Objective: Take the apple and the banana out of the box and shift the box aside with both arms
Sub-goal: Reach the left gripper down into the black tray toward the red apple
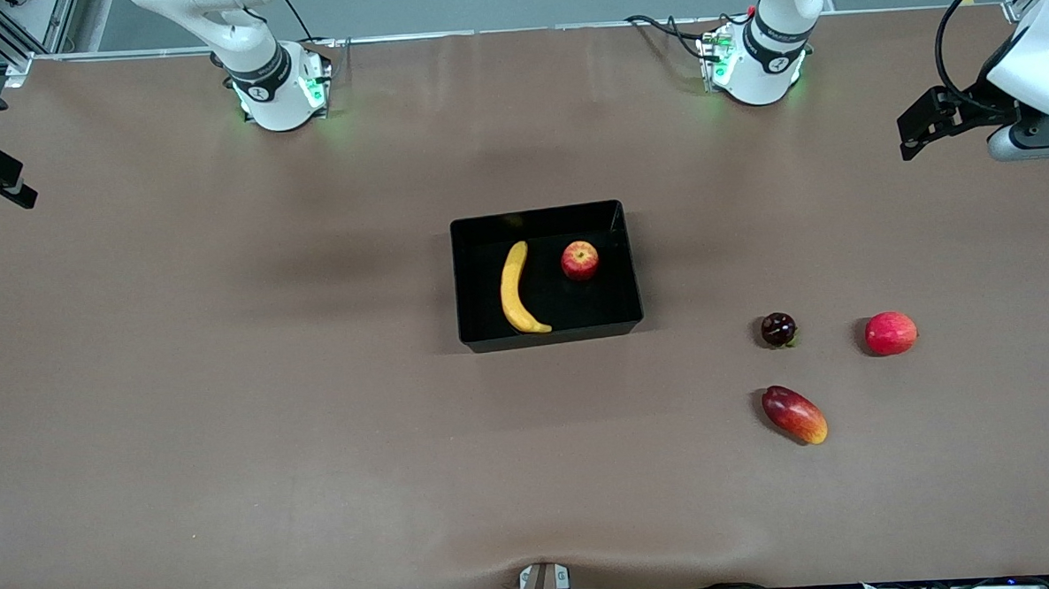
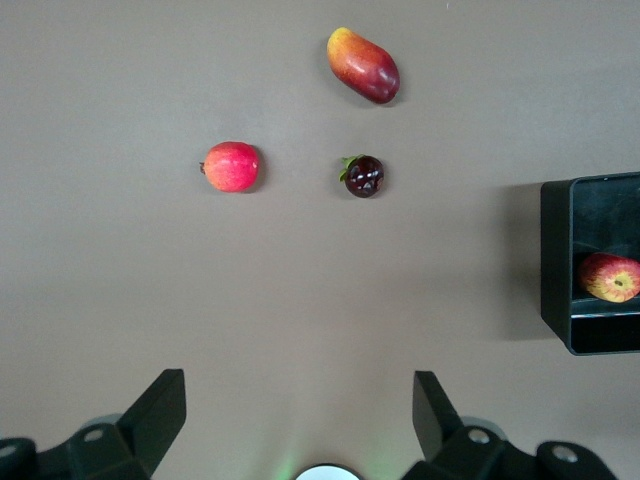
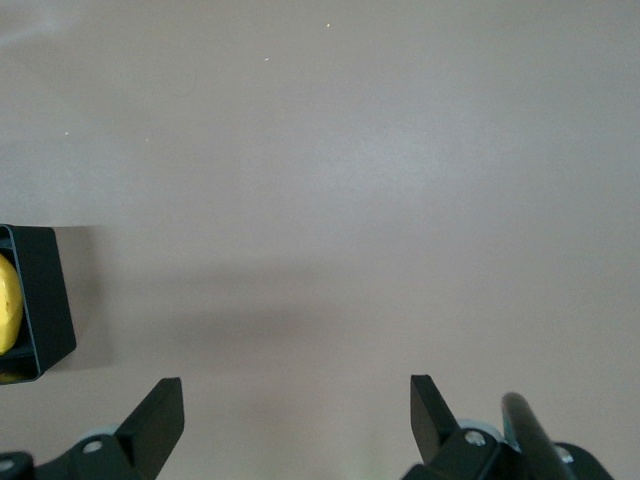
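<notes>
Box sits mid-worktop, well apart from both sets of fingers. Apple lies in the box on the side toward the left arm's end, banana lies lengthwise in the side toward the right arm's end; the two do not touch. Neither fruit is out yet, so nothing of the task is done; judged step: the first reach for a fruit.

Left gripper: fingers spread wide, holding nothing, raised over bare worktop at the left arm's end. From its wrist view the box corner with the apple shows at the frame edge, well off the finger line. Right gripper: fingers also released, empty, over bare worktop at the right arm's end, with only the box wall and a bit of banana at the frame edge. In the front view it shows only as a dark part at the frame edge.

Next move, as a guess: left fingers travel in over the apple, drop straddling it and close; right fingers go for the banana, closing across its narrow width near the middle. Low box walls leave room to come straight down. Box shove with both arms comes only after both fruits are set out.

Other stuff, not for the task: dark round fruit, pink-red round fruit and mango, lying on the worktop toward the left arm's end, near each other, apart from the box. Keep the apple drop spot off them.
</notes>
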`<state>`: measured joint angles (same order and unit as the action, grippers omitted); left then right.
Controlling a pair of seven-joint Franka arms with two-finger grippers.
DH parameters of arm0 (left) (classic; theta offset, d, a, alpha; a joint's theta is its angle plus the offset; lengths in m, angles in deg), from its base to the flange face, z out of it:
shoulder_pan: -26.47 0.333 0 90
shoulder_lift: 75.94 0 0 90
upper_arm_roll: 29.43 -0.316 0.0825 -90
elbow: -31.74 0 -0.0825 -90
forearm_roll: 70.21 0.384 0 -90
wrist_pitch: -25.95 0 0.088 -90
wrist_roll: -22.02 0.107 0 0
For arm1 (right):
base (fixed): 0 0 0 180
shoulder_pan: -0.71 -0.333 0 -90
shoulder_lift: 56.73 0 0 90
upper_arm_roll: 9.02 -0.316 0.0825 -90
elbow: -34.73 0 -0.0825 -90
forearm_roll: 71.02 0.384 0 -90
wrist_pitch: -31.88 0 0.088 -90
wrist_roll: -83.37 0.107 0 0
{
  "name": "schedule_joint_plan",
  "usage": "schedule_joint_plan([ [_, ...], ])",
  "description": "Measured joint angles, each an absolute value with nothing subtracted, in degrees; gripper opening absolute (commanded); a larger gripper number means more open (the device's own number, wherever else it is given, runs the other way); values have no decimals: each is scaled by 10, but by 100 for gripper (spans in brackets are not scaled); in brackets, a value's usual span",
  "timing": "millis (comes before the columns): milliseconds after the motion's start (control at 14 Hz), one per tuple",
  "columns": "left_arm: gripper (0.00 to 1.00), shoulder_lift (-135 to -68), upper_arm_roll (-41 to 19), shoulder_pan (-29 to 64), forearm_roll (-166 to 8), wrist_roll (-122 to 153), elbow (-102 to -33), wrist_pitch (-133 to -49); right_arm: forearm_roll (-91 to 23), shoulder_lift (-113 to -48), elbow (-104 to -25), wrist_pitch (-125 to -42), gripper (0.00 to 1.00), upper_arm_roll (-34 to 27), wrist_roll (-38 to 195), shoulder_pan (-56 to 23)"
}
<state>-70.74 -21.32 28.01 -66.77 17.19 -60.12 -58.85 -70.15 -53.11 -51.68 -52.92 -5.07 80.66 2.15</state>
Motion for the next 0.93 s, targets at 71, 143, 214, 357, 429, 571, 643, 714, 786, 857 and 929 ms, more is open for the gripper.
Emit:
schedule_joint_plan([
  [71, 100, -707, -213, 280, -668, 172, -601, -588, -702, -531, -517, -529, 100, -50, 807, 22],
  [143, 100, -707, -213, 280, -668, 172, -601, -588, -704, -531, -517, -529, 100, -51, 807, 21],
  [214, 100, -708, -213, 279, -668, 172, -599, -588, -705, -532, -517, -529, 100, -51, 807, 21],
  [357, 100, -717, -205, 275, -669, 172, -583, -578, -706, -533, -517, -529, 100, -52, 807, 20],
  [429, 100, -728, -194, 272, -670, 172, -570, -567, -706, -534, -517, -529, 100, -52, 807, 20],
  [571, 100, -759, -164, 268, -671, 150, -553, -555, -707, -537, -517, -529, 100, -53, 807, 20],
  [643, 100, -776, -147, 264, -671, 122, -550, -555, -707, -539, -517, -529, 100, -53, 807, 20],
  [714, 100, -794, -129, 258, -672, 81, -547, -557, -707, -541, -517, -529, 100, -53, 807, 20],
  [786, 100, -813, -112, 248, -672, 30, -546, -564, -707, -543, -517, -529, 100, -53, 807, 20],
  [857, 100, -830, -99, 233, -672, -30, -545, -579, -707, -543, -517, -529, 100, -53, 807, 20],
  [929, 100, -849, -91, 211, -672, -96, -545, -595, -707, -543, -517, -529, 100, -53, 807, 20],
])
